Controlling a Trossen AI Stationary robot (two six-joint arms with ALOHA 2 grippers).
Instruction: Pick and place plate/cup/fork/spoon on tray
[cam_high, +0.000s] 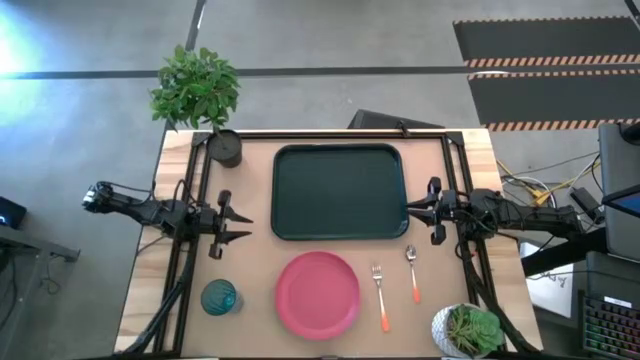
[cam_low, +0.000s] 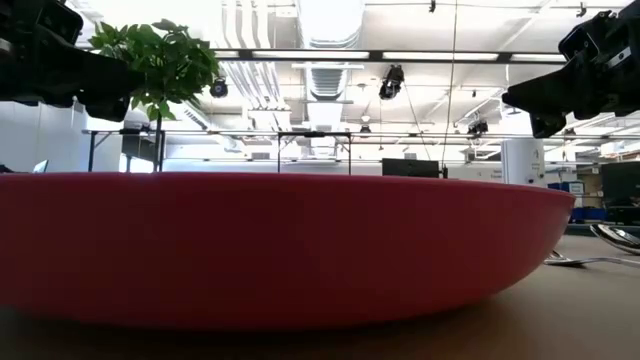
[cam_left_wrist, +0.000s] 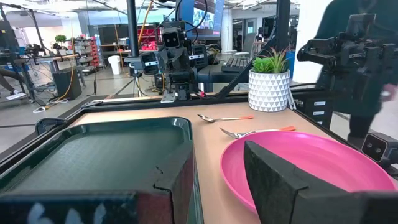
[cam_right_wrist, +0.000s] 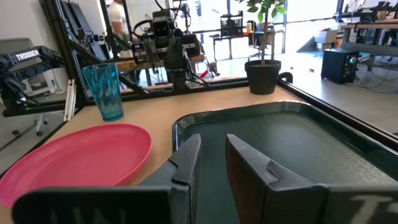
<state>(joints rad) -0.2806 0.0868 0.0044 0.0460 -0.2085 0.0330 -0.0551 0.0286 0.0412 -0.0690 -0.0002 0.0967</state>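
The dark green tray (cam_high: 340, 192) lies at the table's middle, toward the far side. The pink plate (cam_high: 317, 294) rests flat near the front edge and fills the low view (cam_low: 280, 250). The teal cup (cam_high: 220, 297) stands upright to the plate's left. The fork (cam_high: 381, 297) and the spoon (cam_high: 413, 273) lie to the plate's right, orange handles toward the near edge. My left gripper (cam_high: 240, 228) hovers open left of the tray, empty. My right gripper (cam_high: 412, 212) hovers open at the tray's right rim, empty.
A dark grey pot with a leafy plant (cam_high: 225, 148) stands at the far left corner, beside the tray. A white pot with a small plant (cam_high: 467, 330) stands at the near right corner, close to the spoon. Black frame rails (cam_high: 190, 250) run along both table sides.
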